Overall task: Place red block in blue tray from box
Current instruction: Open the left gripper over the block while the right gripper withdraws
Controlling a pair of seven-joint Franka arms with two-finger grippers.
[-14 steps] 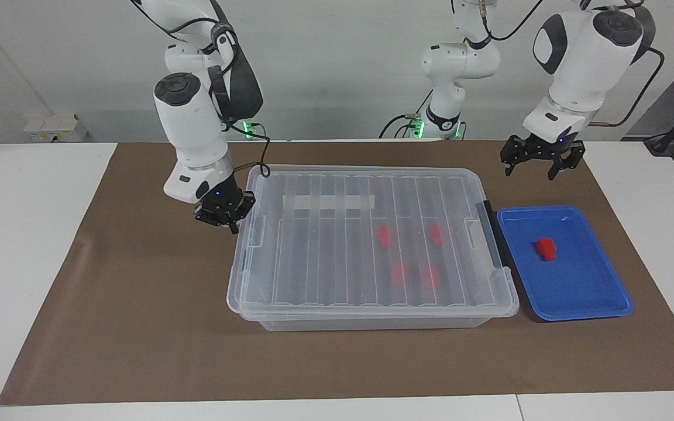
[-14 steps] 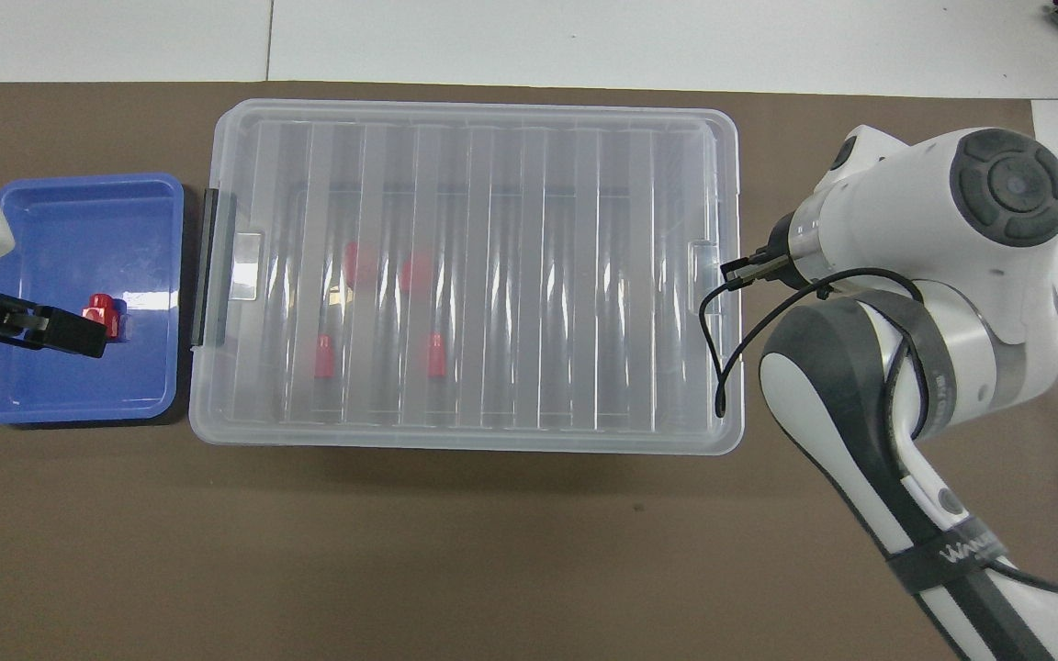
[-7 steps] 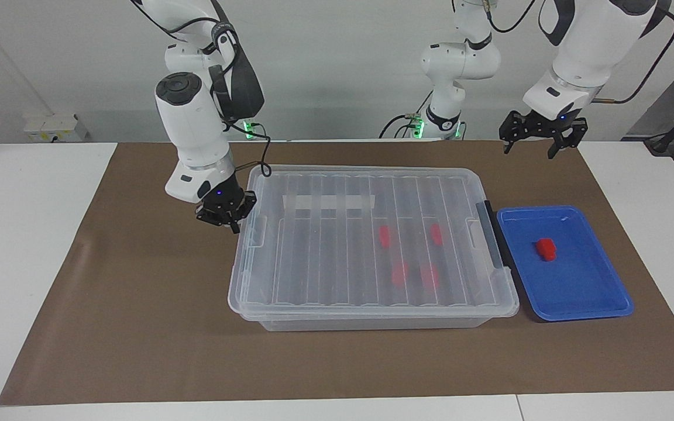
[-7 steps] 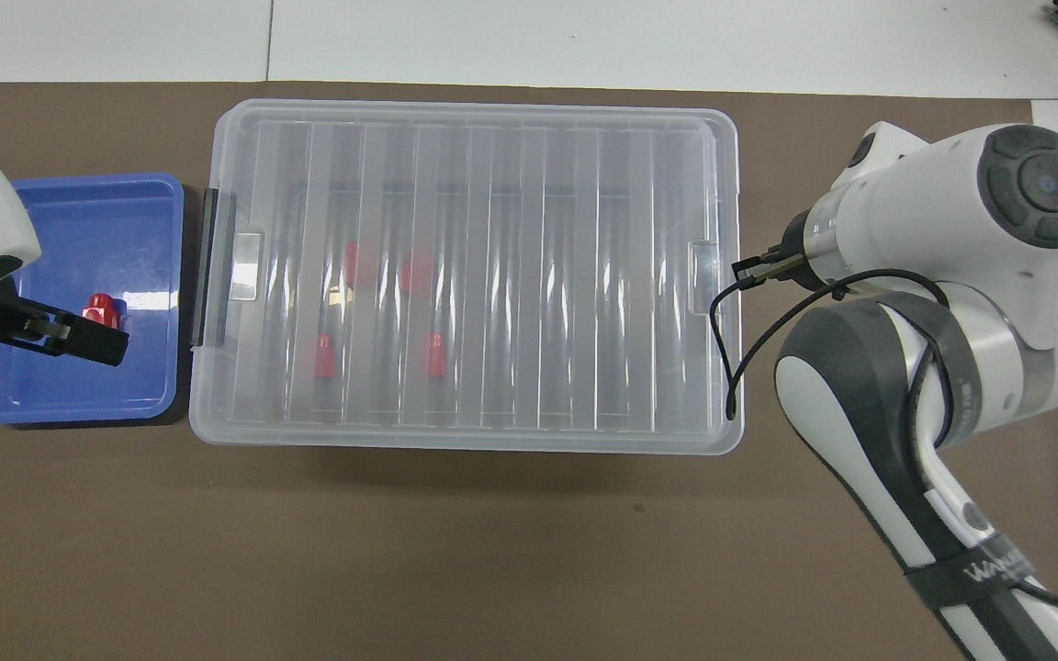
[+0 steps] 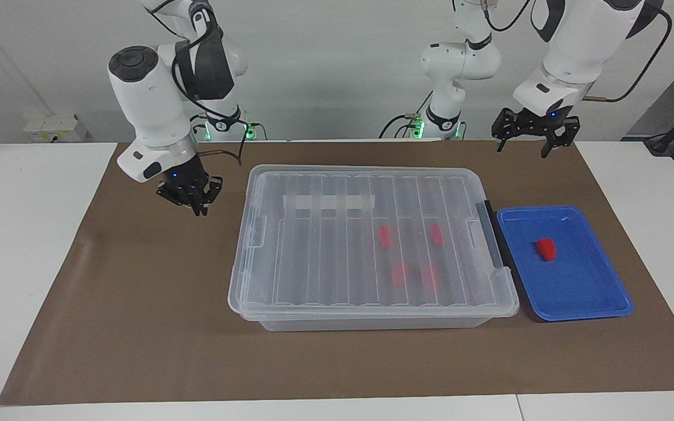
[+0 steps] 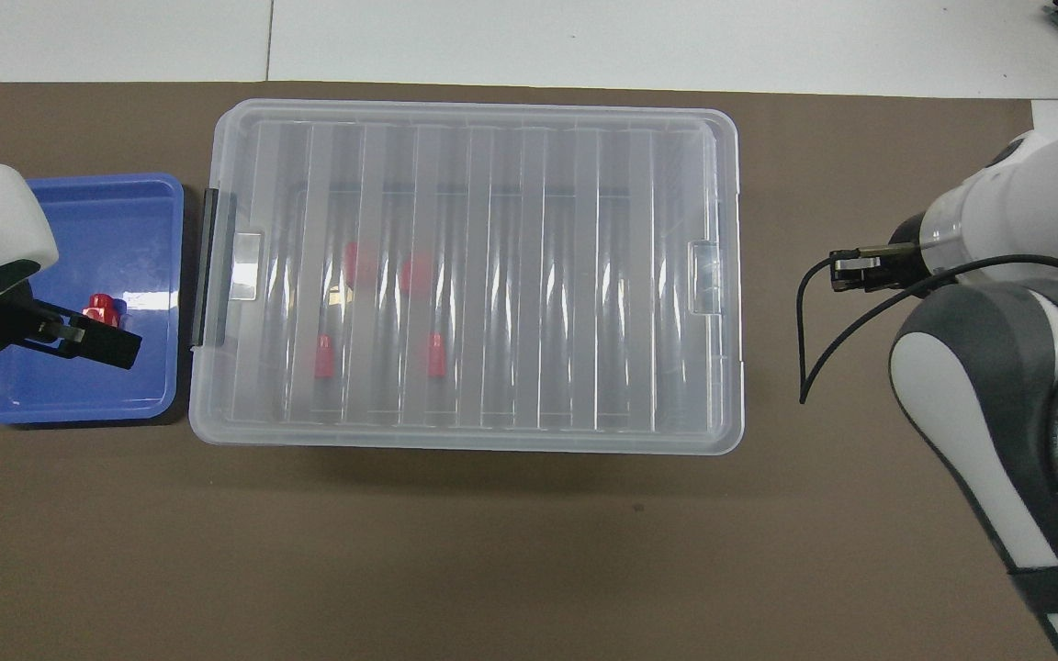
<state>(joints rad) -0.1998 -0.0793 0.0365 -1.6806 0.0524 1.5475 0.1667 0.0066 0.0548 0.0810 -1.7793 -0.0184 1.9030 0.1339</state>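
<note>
Judging progress, we see one red block [image 5: 546,249] lying in the blue tray [image 5: 583,304] beside the lidded box [image 5: 372,304] (four alike inside). Left pincer [image 5: 527,142] hangs apart near the tray; right pincer [image 5: 192,200] we cannot tell.

- Left gripper [image 5: 527,145] hangs raised, fingers spread wide and empty, near the tray [image 5: 600,310].
- Right gripper [image 5: 196,206] points down, empty, well apart from the tray.
</note>
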